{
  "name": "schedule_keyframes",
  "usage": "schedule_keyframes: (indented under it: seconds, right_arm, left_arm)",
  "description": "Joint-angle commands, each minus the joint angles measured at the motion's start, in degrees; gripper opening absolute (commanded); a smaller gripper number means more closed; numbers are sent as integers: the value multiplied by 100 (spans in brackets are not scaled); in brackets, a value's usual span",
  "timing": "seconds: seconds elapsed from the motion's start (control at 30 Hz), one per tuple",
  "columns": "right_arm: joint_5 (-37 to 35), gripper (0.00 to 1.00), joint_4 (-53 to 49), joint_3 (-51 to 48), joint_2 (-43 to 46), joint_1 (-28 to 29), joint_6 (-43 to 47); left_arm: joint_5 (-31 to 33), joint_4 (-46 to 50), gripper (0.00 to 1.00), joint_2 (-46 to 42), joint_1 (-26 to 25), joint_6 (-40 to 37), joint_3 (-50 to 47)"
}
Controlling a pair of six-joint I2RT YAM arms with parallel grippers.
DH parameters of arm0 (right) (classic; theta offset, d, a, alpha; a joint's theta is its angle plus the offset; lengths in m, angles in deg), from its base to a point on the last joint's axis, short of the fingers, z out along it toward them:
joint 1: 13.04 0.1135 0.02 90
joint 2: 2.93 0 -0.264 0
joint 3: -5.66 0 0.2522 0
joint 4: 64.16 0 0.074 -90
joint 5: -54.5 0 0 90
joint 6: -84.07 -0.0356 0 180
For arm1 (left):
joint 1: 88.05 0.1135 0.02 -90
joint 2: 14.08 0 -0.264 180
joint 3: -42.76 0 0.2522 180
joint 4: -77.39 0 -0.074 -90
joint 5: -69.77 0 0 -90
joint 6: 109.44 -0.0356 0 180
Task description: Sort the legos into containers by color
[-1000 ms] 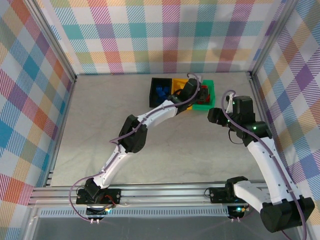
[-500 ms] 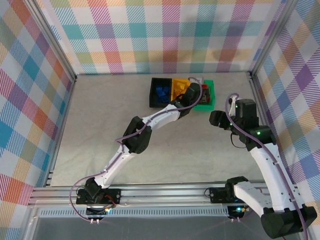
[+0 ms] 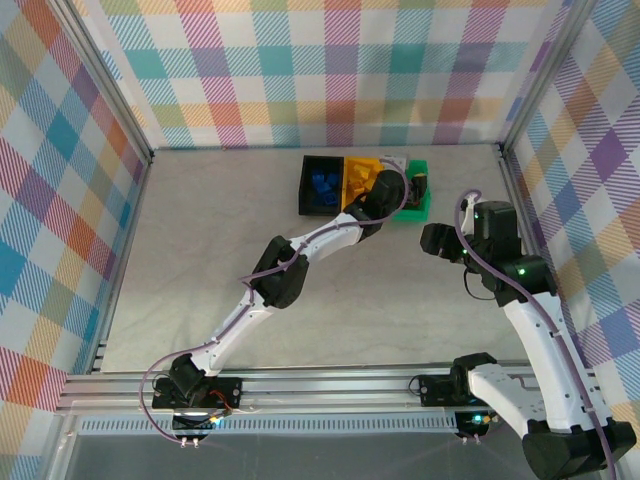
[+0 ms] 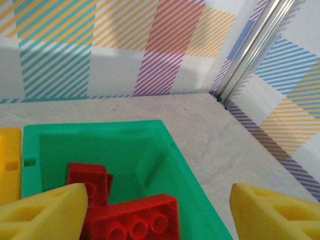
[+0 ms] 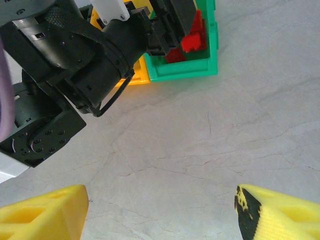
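Containers seen from above: black container (image 3: 305, 188), yellow container (image 3: 357, 172) and green container (image 3: 420, 206) lined up in a touching row at the far middle of the tabletop (image 3: 200, 260). Blue legos (image 3: 322, 184) inside the black one. Left arm (image 3: 280, 270) stretched across to the row, with the left tool (image 3: 405, 182) poised over the green container. Right tool (image 3: 432, 238) near the row's right end, apart from it.

Left wrist view: left tool (image 4: 157, 212) with yellow fingertips (image 4: 45, 212) spread wide, pinching nothing. Red legos (image 4: 132, 220) lying loose below in the green container (image 4: 100, 132), a second red brick (image 4: 87, 177) just behind. Yellow container (image 4: 7, 165) touching on the left.

Right wrist view: right tool (image 5: 160, 215) likewise spread, nothing between the fingertips (image 5: 45, 212), bare tabletop (image 5: 200, 140) underneath. Green container (image 5: 185, 70) at the top with red legos (image 5: 192, 40) inside, and the left arm's black wrist (image 5: 85, 55) leaning over it.

Step in hand, as judged: release of a red brick into the green container, apparently done. To finish well, rise straight up until both fingertips clear the rim. Hold the spread so as not to snag or drag a brick out. Only then swing back, away from the waiting right tool.
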Motion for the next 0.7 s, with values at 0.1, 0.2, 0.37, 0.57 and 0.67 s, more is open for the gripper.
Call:
schedule_keyframes:
  seconds: [0.1,0.2,0.37,0.57,0.67]
  right_arm:
    - [22,78,-50,136,77,25,-99]
    - [13,79,-4,97,64,25,-110]
    - [51,85,128,52,10,23,-104]
    - [48,94,205,226,-173,25,-10]
    - [149,99,269,312,-302,24,99]
  left_arm:
    - [87,-180,77,-260,-12,-263,-74]
    - [114,-693,78,-813,-17,-353,-942]
    - [270,-1142,79,-1775,10,-708,-2102]
    - [430,-1314,81,-2834,81,-1053,-3209]
    - [469,-1089,84,-3351,130,-1167,-3591]
